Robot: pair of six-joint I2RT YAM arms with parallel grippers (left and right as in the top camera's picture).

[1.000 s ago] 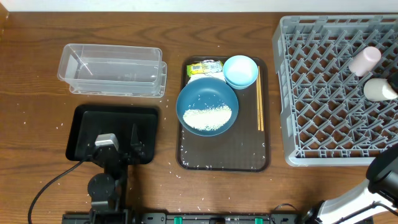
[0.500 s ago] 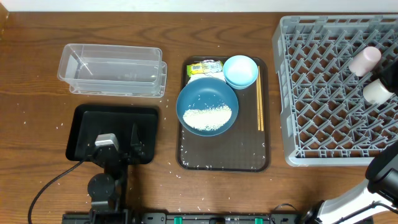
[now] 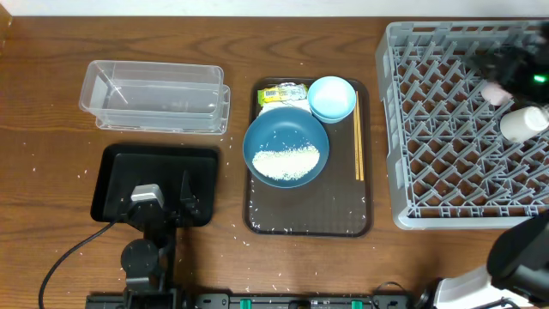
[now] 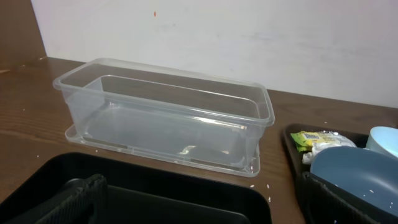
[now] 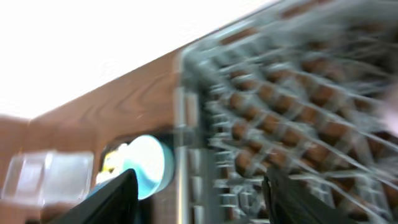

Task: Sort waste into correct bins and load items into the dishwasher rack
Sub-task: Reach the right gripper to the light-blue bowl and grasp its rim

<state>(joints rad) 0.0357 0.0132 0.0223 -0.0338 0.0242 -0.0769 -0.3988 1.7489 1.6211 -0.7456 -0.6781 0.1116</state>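
The grey dishwasher rack holds a pink cup and a white cup near its right side. My right gripper is a dark blur above them; in the right wrist view it is open with nothing between its fingers, over the rack. The dark-blue bowl with rice, the light-blue cup, chopsticks, wrapper and napkin sit on the brown tray. My left gripper stands open over the black tray, facing the clear tub.
The brown serving tray lies mid-table between the bins and the rack. The clear tub is behind the black tray. Loose rice grains dot the wood around the trays. The right arm's base is at the bottom right.
My right gripper has opened and swung into view above the rack's far right side. The white cup lies in the rack free of it. The left arm has not moved.
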